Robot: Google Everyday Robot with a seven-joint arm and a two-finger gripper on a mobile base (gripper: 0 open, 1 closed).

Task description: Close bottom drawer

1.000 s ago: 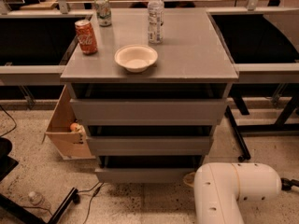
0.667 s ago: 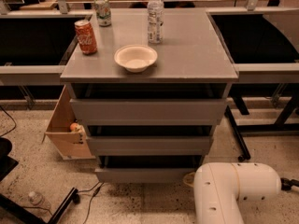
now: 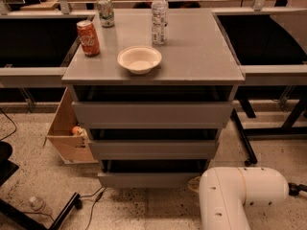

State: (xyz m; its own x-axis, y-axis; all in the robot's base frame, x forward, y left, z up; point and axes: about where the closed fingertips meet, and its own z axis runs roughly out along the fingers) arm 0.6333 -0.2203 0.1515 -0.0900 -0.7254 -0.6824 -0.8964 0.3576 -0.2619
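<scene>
The grey cabinet (image 3: 192,56) has three drawers. The bottom drawer (image 3: 148,179) is the lowest; only its plain flat front shows, with a dark gap above it, and its floor is hidden. It lines up roughly under the middle drawer (image 3: 153,149) and top drawer (image 3: 151,114). My gripper is out of view. Only a white arm link (image 3: 240,195) shows, low at the bottom right, just right of the bottom drawer's front.
On the cabinet top stand a white bowl (image 3: 139,59), a red can (image 3: 88,37), a green can (image 3: 105,11) and a water bottle (image 3: 159,16). A wooden box (image 3: 67,133) leans at the cabinet's left. Cables and a bottle (image 3: 41,206) lie on the floor. Dark tables flank both sides.
</scene>
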